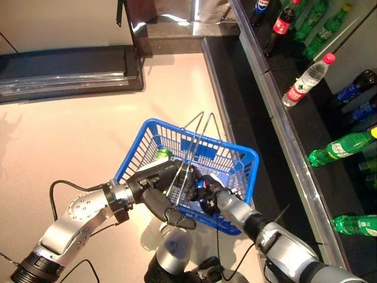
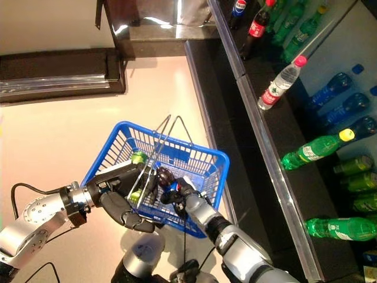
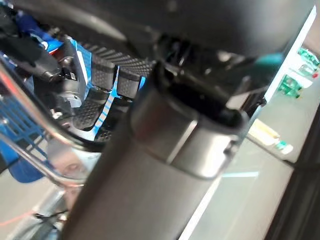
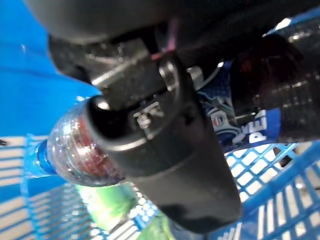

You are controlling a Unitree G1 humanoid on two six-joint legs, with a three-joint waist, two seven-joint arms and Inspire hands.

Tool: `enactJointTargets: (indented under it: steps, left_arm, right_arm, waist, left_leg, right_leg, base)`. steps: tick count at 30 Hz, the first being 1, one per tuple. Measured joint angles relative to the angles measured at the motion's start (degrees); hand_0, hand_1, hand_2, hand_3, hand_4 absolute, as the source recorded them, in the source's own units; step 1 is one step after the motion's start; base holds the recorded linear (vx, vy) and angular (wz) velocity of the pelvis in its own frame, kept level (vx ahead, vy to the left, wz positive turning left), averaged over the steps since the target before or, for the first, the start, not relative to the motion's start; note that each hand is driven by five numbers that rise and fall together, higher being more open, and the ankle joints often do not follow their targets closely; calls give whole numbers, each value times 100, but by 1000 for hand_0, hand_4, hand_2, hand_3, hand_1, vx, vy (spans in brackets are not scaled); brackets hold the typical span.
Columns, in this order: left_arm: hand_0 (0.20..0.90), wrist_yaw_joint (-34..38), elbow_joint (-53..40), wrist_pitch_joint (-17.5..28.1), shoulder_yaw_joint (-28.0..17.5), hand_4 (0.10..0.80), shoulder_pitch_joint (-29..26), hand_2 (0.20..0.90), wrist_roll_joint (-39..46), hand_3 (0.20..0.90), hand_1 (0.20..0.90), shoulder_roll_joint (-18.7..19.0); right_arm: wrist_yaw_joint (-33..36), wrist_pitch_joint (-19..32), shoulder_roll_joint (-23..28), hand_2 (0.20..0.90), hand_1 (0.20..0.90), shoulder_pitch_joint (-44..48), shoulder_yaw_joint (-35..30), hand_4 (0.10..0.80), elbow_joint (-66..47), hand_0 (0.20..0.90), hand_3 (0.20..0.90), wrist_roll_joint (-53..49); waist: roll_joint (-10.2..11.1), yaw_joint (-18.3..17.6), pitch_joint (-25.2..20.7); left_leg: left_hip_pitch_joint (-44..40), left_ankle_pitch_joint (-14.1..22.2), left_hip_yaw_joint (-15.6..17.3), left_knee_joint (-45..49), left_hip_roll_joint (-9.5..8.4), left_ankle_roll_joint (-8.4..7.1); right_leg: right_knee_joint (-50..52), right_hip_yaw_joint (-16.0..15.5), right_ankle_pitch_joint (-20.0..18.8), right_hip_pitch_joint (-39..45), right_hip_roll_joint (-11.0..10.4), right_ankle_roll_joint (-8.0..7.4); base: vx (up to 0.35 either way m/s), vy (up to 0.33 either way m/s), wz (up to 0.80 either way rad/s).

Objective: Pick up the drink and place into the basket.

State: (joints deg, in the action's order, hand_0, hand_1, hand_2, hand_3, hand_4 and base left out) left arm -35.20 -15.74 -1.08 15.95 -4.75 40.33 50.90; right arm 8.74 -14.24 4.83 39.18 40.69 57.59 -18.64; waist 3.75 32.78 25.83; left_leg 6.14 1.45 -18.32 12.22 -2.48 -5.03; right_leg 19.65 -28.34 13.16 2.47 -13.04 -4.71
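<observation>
1. Shop setting: pale floor, dark shelf along the robot's right side, with bottles standing on it.
2. Drink: dark cola bottle with blue label and blue cap, lying on its side inside the blue basket, toward the basket's near corner on the robot's right.
3. Right hand is down inside the basket, thumb and fingers wrapped round the cola bottle; the right wrist view shows the thumb across the bottle's clear shoulder and fingers over the label.
4. A green bottle also lies in the basket, on the robot's left side, partly hidden; in the right wrist view green shows just under the cola bottle.
5. Left hand is at the basket's near-left rim, fingers curled round the two wire handles, which stand up over the middle of the basket.
6. Basket is off the floor, carried by the left hand.
7. On the shelf: clear water bottle with red cap, standing upright; green soda bottles further along; red-label cola bottle and a blue-label one at the far end.
</observation>
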Motion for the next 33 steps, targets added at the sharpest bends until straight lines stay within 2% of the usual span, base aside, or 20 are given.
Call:
enactJointTargets:
  steps: [5, 12, 13, 14, 15, 16, 22, 26, 33]
  left_arm:
    - [300, 230, 0, -54, 379, 100, -408, 300, -201, 200, 300, 10]
    - [300, 857, 0, -120, 528, 100, -448, 300, -359, 200, 300, -78]
    - [300, 902, 0, -125, 536, 100, -448, 300, -359, 200, 300, -77]
    - [300, 940, 0, -134, 536, 100, -448, 300, -358, 200, 300, -77]
    - [300, 961, 0, -143, 536, 100, -448, 300, -356, 200, 300, -77]
    - [300, 963, 0, -149, 536, 100, -448, 300, -344, 200, 300, -77]
    - [300, 1212, 0, -149, 514, 100, -457, 300, -311, 200, 300, -157]
    - [300, 1361, 0, -151, 343, 100, -452, 300, -303, 200, 300, -137]
    - [300, 1367, 83, -147, -273, 100, -197, 300, -154, 200, 300, -98]
  right_arm:
    - [-197, -293, -60, 300, 300, 314, -34, 100, 608, 300, 200, -52]
    - [-229, -393, -14, 309, 309, 357, -91, 111, 732, 309, 211, 2]
    - [-220, -392, -11, 413, 413, 354, -121, 232, 733, 413, 332, 0]
    - [-211, -389, -11, 582, 582, 355, -144, 429, 733, 582, 529, -1]
    - [-204, -376, -11, 815, 815, 357, -164, 701, 732, 815, 801, -2]
    - [-166, -317, -6, 900, 900, 352, -190, 800, 733, 900, 900, -6]
    - [153, -92, 67, 900, 900, 261, -268, 800, 508, 900, 900, -61]
    - [524, -102, 299, 900, 900, 46, -270, 800, -268, 900, 900, -115]
    - [905, -98, 790, 900, 900, -573, -405, 800, -2247, 900, 900, -174]
  waist:
    - [71, -33, -21]
    - [142, -73, -27]
    - [150, -57, -23]
    - [162, -54, -17]
    - [169, -49, -13]
    - [173, -42, -12]
    - [237, -79, 10]
    - [340, -139, 63]
    - [494, -317, 162]
  left_leg:
    - [193, -36, 8, 98, -1, 22]
    - [295, -74, 31, 89, -26, 66]
    - [301, -74, 33, 88, -26, 66]
    - [302, -74, 33, 86, -27, 67]
    - [302, -73, 33, 84, -28, 68]
    - [302, -71, 33, 79, -22, 71]
    - [304, -63, 56, 93, 9, 77]
    - [309, -62, 69, 90, 14, 74]
    - [283, -53, 197, 87, 93, 90]
  right_leg:
    - [-96, 34, -153, -145, 40, -10]
    - [-174, 35, -244, -204, 4, -57]
    - [-196, 39, -254, -205, 9, -61]
    - [-207, 38, -256, -204, 11, -62]
    - [-224, 38, -261, -202, 15, -66]
    - [-290, 38, -288, -181, 44, -58]
    - [-410, 60, -392, -167, 105, -73]
    - [-499, 52, -424, -111, 137, -60]
    - [-696, 142, -561, -73, 208, -64]
  base:
    - [-60, 1, -1]
    - [-16, -33, -1]
    - [0, 0, 0]
    - [0, 0, 0]
    - [0, 0, 0]
    - [-8, -4, -3]
    - [-43, 13, -2]
    - [-3, 1, -2]
    - [-7, 7, -9]
